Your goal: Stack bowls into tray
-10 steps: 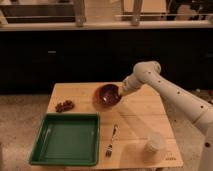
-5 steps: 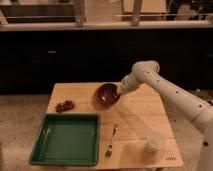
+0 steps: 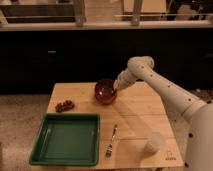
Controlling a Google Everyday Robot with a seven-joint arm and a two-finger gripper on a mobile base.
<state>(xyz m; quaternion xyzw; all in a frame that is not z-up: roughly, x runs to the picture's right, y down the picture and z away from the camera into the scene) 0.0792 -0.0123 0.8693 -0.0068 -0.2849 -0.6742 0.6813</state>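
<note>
Nearest the camera, on the pale wooden slatted tabletop (image 3: 135, 112), sits the large green rectangular plastic tray (image 3: 67, 159) with a raised rim and rounded corners, filling the front-left part of the surface; a thin pale stick-like item lies inside along its left wall, too faint to name; just right of the tray lies a slim metal fork (image 3: 111, 141), handle pointing away, tines toward the front edge; further right, near the front-right corner, stands a whitish translucent cup (image 3: 154, 143), upright and well apart from the tray.

Behind the tray's far-left corner, near the left edge of the tabletop, rests a small cluster of dark reddish-brown lumps (image 3: 65, 105) — what they are cannot be told.

Further back, near the far edge and roughly mid-width, is the dark maroon-brown round bowl (image 3: 105, 90) with a glossy inside, tipped so its opening faces the camera; it is outside the tray, well apart from it; only this one bowl shows.

At the bowl's right rim is the gripper (image 3: 117, 88) of the white jointed robot arm (image 3: 165, 87), which reaches in from the right — whether it is clasping the rim or merely against it cannot be told.

Beyond the tabletop stand dark cabinet fronts beneath a pale counter edge.
</note>
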